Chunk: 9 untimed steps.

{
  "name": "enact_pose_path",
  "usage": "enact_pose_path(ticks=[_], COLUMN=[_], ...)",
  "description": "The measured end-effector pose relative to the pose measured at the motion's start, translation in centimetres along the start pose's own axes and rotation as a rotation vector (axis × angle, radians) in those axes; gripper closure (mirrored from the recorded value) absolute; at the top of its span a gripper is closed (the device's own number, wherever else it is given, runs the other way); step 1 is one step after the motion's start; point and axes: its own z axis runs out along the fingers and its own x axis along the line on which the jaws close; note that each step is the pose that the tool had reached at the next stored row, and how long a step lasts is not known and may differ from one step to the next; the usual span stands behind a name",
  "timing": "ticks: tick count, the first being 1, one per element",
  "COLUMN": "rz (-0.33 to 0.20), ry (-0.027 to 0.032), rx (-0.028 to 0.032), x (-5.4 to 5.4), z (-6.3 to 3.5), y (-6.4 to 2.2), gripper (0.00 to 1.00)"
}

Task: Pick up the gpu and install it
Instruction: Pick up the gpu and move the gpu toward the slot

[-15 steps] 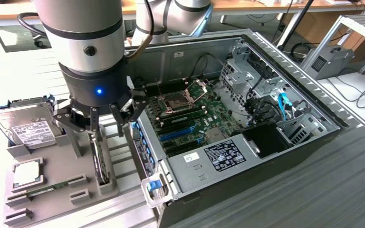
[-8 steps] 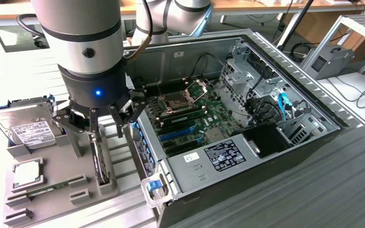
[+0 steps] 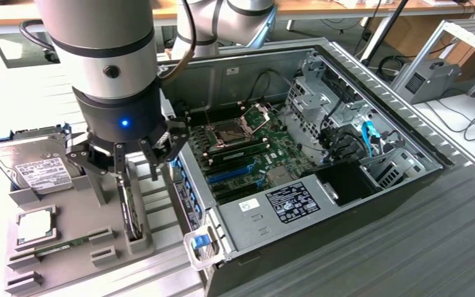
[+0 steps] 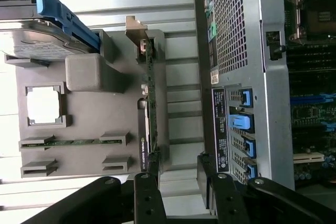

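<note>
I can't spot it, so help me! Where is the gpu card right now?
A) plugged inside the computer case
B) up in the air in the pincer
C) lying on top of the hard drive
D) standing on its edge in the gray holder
D: the gpu stands on edge in the gray holder, under the open pincer.

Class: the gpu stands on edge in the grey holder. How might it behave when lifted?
Probably stiff: the gpu is a thin card standing straight, unbent. Likely fragile, with bare circuit board showing. Freed from the grey holder, it could tip, resting on a narrow edge.
</note>
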Motion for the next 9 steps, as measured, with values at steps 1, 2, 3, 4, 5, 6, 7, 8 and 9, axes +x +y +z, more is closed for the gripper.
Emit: enact_pose_path(ticks=[1, 2, 3, 4, 5, 6, 7, 8, 9], rz=[0.0, 0.0, 0.0, 0.0, 0.0, 0.0, 0.0, 0.0, 0.0], ry=[0.0, 0.0001, 0.0, 0.0, 0.0, 0.0001, 0.0001, 0.0002, 0.0002], rx=[0.0, 0.0, 0.0, 0.0, 0.0001, 0.0001, 0.0001, 0.0002, 0.0002], x=[0.04, 0.08, 0.12, 0.17, 0.21, 0.24, 0.27, 0.29, 0.31], z=[0.02, 0.05, 0.08, 0.11, 0.14, 0.16, 0.18, 0.21, 0.23], y=[0.0, -0.01, -0.01, -0.02, -0.02, -0.03, -0.03, -0.03, -0.03], gripper=[0.58, 0.58, 0.58, 0.58, 0.58, 0.58, 0.58, 0.58, 0.58])
